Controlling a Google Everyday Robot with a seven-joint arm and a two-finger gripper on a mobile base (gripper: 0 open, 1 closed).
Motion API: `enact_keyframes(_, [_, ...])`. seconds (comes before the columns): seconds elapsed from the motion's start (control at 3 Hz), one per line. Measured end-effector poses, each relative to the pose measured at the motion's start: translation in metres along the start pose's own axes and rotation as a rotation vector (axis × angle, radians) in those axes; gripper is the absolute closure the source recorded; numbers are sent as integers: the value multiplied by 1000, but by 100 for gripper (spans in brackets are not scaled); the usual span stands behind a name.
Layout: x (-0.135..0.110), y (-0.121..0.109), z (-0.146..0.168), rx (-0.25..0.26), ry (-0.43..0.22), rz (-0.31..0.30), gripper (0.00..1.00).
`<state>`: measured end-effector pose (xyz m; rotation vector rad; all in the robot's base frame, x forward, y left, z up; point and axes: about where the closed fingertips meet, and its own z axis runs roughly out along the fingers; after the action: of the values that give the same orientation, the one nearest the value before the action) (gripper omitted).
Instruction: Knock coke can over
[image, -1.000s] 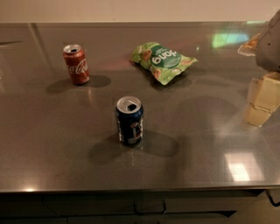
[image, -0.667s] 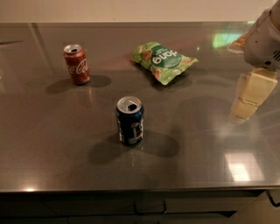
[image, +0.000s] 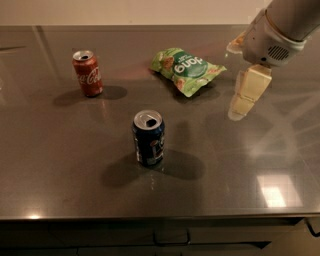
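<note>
The coke can (image: 88, 73), red with white lettering and a silver top, stands upright at the far left of the steel counter (image: 60, 165). My gripper (image: 241, 70) hangs over the right side of the counter, to the right of the green chip bag and far from the coke can. Its pale fingers (image: 247, 90) stand apart with nothing between them. The white wrist housing reaches in from the top right corner.
A dark blue can (image: 148, 138) stands upright in the middle, nearer the front edge. A green chip bag (image: 186, 69) lies flat between the coke can and my gripper. The counter's front edge runs along the bottom, with drawer fronts below.
My gripper has moved left and farther in over the counter, toward the chip bag. The cans and the bag have not moved.
</note>
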<state>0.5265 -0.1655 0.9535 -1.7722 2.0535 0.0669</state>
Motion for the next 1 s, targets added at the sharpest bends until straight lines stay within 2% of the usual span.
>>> enact_keyframes(0.67, [-53,-60,38,8,-140,-21,0])
enact_keyframes(1.0, [-90,-77,59,-12,-213,-24,0])
